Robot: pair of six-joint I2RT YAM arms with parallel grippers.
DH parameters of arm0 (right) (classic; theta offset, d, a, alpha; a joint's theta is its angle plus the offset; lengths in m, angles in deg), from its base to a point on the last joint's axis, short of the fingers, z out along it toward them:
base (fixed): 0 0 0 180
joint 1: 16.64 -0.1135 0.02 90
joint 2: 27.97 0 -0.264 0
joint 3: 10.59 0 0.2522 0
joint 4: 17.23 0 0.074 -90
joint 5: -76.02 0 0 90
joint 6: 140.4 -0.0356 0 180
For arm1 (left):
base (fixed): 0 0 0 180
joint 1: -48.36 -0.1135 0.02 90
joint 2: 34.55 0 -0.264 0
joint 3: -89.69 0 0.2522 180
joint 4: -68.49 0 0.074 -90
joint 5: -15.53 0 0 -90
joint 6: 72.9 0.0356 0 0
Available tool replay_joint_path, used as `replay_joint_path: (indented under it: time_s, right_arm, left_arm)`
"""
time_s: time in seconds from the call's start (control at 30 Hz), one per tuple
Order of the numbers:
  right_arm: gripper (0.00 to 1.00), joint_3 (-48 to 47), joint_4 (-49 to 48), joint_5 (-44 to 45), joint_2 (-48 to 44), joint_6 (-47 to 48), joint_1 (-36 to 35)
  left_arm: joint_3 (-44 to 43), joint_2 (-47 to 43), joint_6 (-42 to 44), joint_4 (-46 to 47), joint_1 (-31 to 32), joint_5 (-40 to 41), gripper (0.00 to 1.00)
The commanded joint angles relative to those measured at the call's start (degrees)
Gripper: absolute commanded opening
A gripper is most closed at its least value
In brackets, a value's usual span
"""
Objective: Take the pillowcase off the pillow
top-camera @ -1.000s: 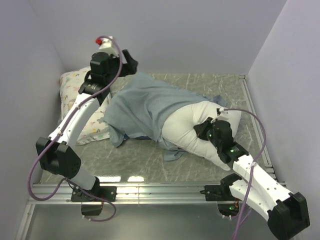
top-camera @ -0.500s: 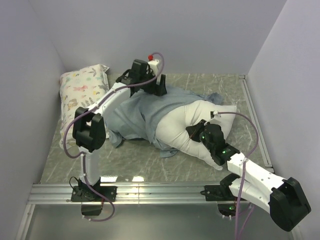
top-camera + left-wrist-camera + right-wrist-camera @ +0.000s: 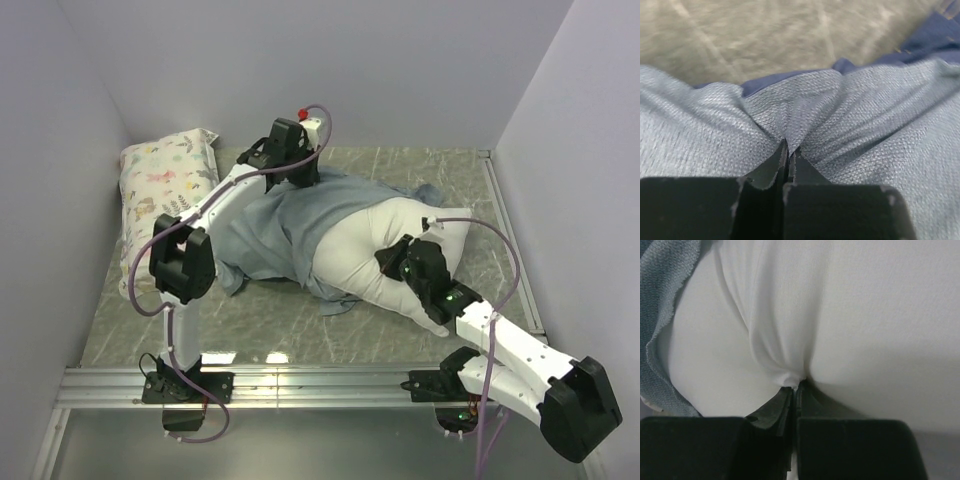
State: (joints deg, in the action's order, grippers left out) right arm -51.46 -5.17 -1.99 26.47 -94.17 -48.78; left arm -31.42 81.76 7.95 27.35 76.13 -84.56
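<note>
Across the middle of the counter [image 3: 260,325] lies the pillow [image 3: 365,255]. Its near-right half is bare and white, and the rest sits under the pillowcase [image 3: 270,215], which is turned pale side out and bunched toward the far left. My left arm [image 3: 225,190] reaches to the case's far edge, and the left wrist view shows the left jaws closed on a pinched ridge of the blue weave. My right arm [image 3: 500,335] anchors the other end, with the right jaws clamped on a tuck of the pillow's white cover.

I judge this to be the peeling step, roughly half done. Next I need the left jaws to drag the cloth away leftward while the right jaws hold firm, and neither pinch may slip.

Against a second ago, the left arm has swung off the floral pillow [image 3: 165,175] to the case. Over the last half second it barely shifts.
</note>
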Motion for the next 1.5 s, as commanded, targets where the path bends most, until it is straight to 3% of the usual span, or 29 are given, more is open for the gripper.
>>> replay_joint_path:
  time_s: [0.0,0.13,0.33,0.57,0.67,0.83,1.07,1.17,1.2,1.27,1.3,1.37,1.4,1.47]
  right_arm:
    - [0.0,0.22,13.65,2.35,0.32,2.28,2.95]
    - [0.0,1.27,14.35,-1.52,-3.27,3.6,8.91]
    - [0.0,-2.84,20.84,-2.5,-11.36,6.5,16.05]
    - [0.0,-16.98,28.93,1.9,-13.83,9.57,22.02]
    - [0.0,-20.07,30.43,4.18,-12.87,10.28,23.43]
    - [0.0,-20.26,28.06,-3.0,-10.67,10.81,23.18]
    - [0.0,-18.67,24.99,-3.11,-8.21,11.85,18.52]
    - [0.23,-20.96,25.69,-1.02,-6.8,14.66,13.79]
    - [0.45,-21.31,25.43,0.22,-6.8,15.72,12.03]
    - [0.63,-22.62,26.39,3.46,-6.19,17.91,6.51]
    - [0.71,-22.89,27.7,4.44,-5.66,18.54,4.91]
    - [0.78,-22.99,30.77,9.95,-4.34,18.98,0.88]
    - [0.8,-22.46,31.39,10.77,-4.25,18.98,-0.11]
    - [0.83,-19.83,32.28,11.48,-4.95,18.29,-1.95]
  left_arm:
    - [1.7,-3.62,-2.54,0.29,-0.35,19.86,0.0]
    - [0.84,-6.1,-4.47,0.23,-3.93,28.44,0.0]
    - [-6.46,-5.83,-7.99,-1.01,-10.62,25.56,0.0]
    - [-16.92,-5.92,-9.22,-4.26,-13.97,26.26,0.0]
    - [-14.48,-7.5,-10.45,-3.48,-16.25,24.16,0.0]
    - [-6.23,-8.65,-9.05,0.3,-15.82,9.6,0.0]
    - [-6.37,-4.96,-6.76,1.62,-10.55,7.18,0.0]
    - [-9.19,-2.85,-6.76,0.31,-8.79,8.15,0.0]
    - [-10.32,-2.32,-7.02,-0.04,-8.44,8.24,0.01]
    - [-10.86,-2.23,-7.46,-0.4,-8.0,9.2,0.09]
    - [-10.34,-2.93,-7.46,-0.31,-7.47,9.73,0.26]
    - [-9.55,-4.07,-6.94,0.3,-6.77,12.17,0.4]
    - [-9.2,-4.68,-6.68,0.31,-6.15,13.33,0.55]
    - [-7.79,-7.05,-6.67,0.65,-5.62,14.91,0.65]
